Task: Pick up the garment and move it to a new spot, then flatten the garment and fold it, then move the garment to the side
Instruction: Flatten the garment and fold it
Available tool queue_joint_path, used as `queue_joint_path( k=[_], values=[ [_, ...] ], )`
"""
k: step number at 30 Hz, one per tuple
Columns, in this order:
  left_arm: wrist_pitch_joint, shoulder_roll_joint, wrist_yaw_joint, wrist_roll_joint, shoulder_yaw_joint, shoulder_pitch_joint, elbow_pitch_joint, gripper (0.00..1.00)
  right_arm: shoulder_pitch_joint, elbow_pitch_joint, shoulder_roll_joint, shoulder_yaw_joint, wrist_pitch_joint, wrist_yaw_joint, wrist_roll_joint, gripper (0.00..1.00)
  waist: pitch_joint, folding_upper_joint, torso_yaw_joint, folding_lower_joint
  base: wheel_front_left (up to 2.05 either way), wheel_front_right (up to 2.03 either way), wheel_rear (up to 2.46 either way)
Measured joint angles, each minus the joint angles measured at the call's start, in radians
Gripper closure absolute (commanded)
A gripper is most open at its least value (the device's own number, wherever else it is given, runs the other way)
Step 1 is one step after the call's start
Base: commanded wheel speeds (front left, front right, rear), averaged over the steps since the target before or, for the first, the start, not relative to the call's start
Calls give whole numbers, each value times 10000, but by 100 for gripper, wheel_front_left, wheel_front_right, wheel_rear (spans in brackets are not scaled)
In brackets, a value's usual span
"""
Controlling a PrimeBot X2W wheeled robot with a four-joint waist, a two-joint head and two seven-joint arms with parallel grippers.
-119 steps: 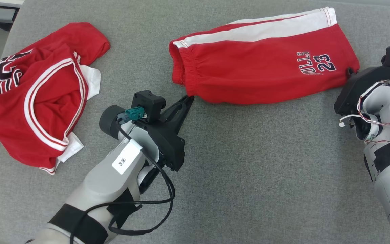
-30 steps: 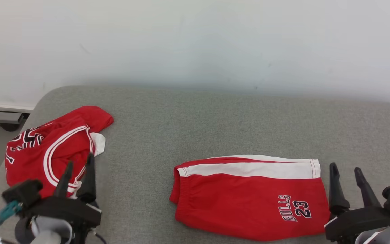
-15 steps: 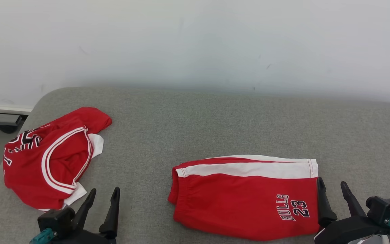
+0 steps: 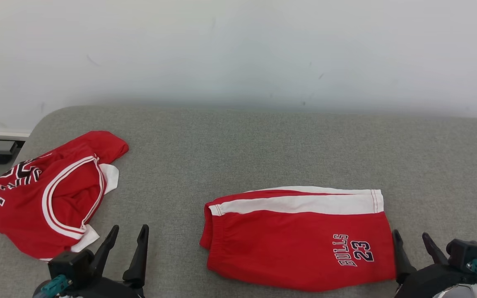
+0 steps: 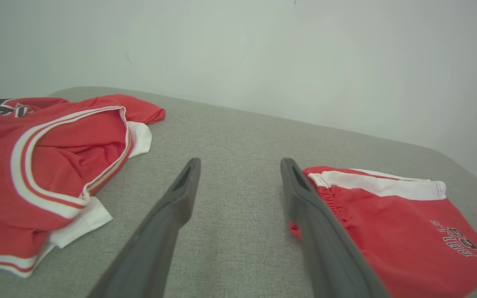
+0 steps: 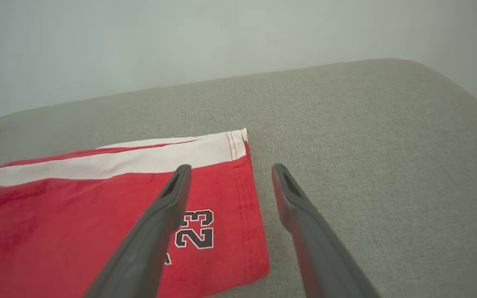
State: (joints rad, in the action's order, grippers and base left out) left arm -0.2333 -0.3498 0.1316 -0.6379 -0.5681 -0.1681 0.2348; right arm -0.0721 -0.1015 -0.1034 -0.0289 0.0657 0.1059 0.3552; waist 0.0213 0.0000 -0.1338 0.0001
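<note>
Both arms withdrawn from the shorts (image 4: 296,240), now released, folded, at 5 o'clock on the grey cushion (image 4: 263,145). Left gripper (image 4: 128,229) and right gripper (image 4: 410,236): jaws spread, empty. Crumpled jersey (image 4: 48,198), 9 o'clock, judged next

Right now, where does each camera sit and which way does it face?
Head view: from the head, forward and down over the grey cushion; left gripper and right gripper open at the bottom.
Left wrist view: along its own fingers, between the jersey and the shorts.
Right wrist view: along its own fingers, at the shorts' "23" hem.
Shared: all three show the shorts.
</note>
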Motion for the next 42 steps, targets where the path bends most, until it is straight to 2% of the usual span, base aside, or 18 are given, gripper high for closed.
queue_joint_path(
  k=[9,15,30,42],
  values=[
    [407,44,0,397,-10,-19,-201,0,969,-1243,-924,295,2353,10,-395,0,-64,0,23,0,0,0,0],
    [807,123,0,493,-48,-76,-261,0,1653,-1969,-1064,286,3469,12,-420,0,-195,1,-139,0,0,0,0],
    [1275,280,0,673,61,-267,-600,0,2870,-3135,-1133,228,4899,86,-368,0,-727,0,-589,0,0,0,0],
    [1465,397,0,775,-69,-497,-763,0,3436,-3605,-1095,31,5267,100,-105,0,-1099,1,-976,0,0,0,0]
  ],
)
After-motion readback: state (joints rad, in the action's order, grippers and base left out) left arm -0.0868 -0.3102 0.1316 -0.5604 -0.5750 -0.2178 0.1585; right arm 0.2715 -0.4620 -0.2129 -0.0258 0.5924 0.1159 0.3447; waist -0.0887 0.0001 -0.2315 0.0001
